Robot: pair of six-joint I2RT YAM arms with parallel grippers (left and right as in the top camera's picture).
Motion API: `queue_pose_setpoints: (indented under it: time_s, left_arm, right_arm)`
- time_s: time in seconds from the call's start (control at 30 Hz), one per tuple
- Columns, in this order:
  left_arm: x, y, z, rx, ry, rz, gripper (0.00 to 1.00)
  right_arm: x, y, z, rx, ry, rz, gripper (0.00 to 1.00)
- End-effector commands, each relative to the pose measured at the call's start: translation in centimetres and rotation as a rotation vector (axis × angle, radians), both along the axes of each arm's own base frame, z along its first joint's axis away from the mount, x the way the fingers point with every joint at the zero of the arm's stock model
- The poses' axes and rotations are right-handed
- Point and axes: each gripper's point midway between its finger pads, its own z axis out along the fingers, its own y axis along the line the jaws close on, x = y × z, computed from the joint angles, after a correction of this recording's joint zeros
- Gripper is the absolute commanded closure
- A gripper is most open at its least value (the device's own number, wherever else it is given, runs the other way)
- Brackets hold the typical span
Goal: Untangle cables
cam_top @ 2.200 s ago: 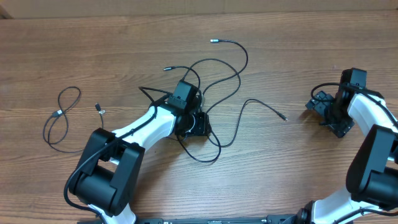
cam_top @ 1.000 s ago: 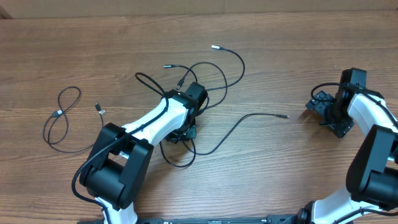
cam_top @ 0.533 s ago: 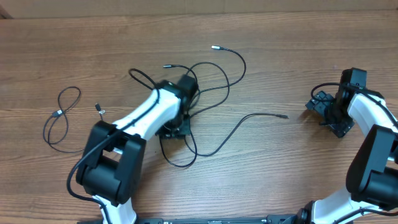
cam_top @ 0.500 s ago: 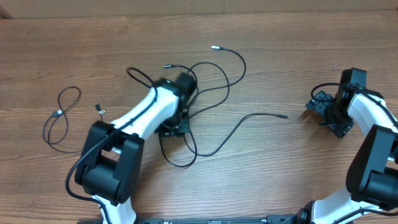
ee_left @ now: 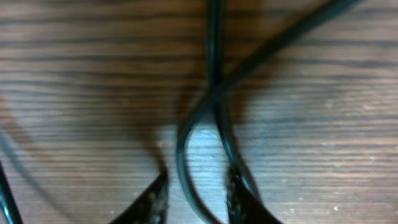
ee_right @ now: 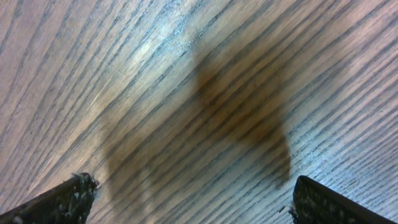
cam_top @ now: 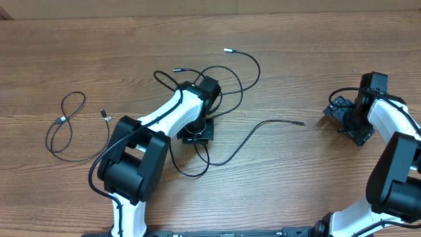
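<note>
From overhead, the left fingers point(cam_top: 196, 133) point down into the tangle of cables point(cam_top: 230, 92) at mid-counter point(cam_top: 131, 39). The white left arm point(cam_top: 168, 115) and its black wrist cover the knot's left part, so the fingers' spread cannot be read from here. Loops fan out to the far side and right of the wrist, with two small plug tips point(cam_top: 225, 50) lying free on the wood. One long strand point(cam_top: 276, 122) runs right from under the wrist and ends in a plug well short of the right arm. A separate cord point(cam_top: 60, 120) lies looped at the left, well apart from the tangle. The right fingers point(cam_top: 343, 117) sit over bare wood at the right edge, away from every cable.

In the left wrist view, the left fingers point(ee_left: 155, 199) stand a little apart, close to the counter point(ee_left: 74, 93). A curved black strand point(ee_left: 186, 155) passes between them and another point(ee_left: 214, 56) crosses it above. Pale wood shows between the strand and the left-hand tip, so nothing is pinched.

In the right wrist view, the right fingers point(ee_right: 68, 199) are spread wide at the two lower corners. Only wood grain point(ee_right: 93, 62) and a dark blurred shadow point(ee_right: 236, 106) lie between them.
</note>
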Motion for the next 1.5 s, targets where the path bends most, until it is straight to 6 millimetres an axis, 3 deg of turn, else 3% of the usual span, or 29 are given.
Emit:
queue_pose_setpoints:
  time_s: [0.0,0.1,0.27,0.3,0.43,0.57,0.73,0.8,1.07,1.3,1.47]
  left_arm:
    - [-1.8,1.9,-4.4,0.125,0.101,-0.017,0.77]
    - [-2.2,2.7,-4.7,0.143,0.129,-0.016,0.86]
    - [-1.7,3.2,-4.6,0.134,0.125,-0.012,0.89]
    - [-1.6,3.2,-4.7,0.122,0.126,-0.015,0.96]
    - [-1.4,0.5,-4.2,-0.099,0.149,-0.158,0.96]
    - [0.1,-1.3,-1.4,-0.266,0.075,-0.205,0.96]
    - [1.2,-5.5,4.9,-0.615,-0.072,-0.414,0.96]
    - [1.4,-6.2,6.4,-0.679,-0.118,-0.462,0.96]
    - [2.8,-7.6,5.3,-0.747,-0.173,-0.525,0.96]
    - [2.3,-8.3,5.7,-0.816,-0.187,-0.600,0.96]
    - [2.5,-8.2,5.7,-0.815,-0.193,-0.600,0.96]
  right_arm:
    - [0.0,0.0,-0.1,0.001,-0.001,-0.008,0.00]
    - [-0.1,0.0,-0.1,0.001,-0.001,-0.008,0.00]
    - [-0.1,0.0,-0.1,0.001,-0.001,-0.008,0.00]
    - [0.0,0.0,-0.1,0.001,-0.002,-0.008,0.00]
    - [0.0,0.0,-0.1,0.001,-0.002,-0.008,0.00]
    - [0.0,0.0,-0.1,0.001,-0.002,-0.008,0.00]
    - [-0.1,0.0,-0.1,0.001,-0.001,-0.008,0.00]
    - [0.0,0.0,-0.1,0.001,-0.002,-0.008,0.00]
    - [0.0,0.0,-0.1,0.001,-0.002,-0.008,0.00]
    - [0.6,0.0,0.0,0.013,-0.031,-0.034,0.00]
    - [2.3,3.8,0.7,0.259,-0.115,-0.085,0.00]
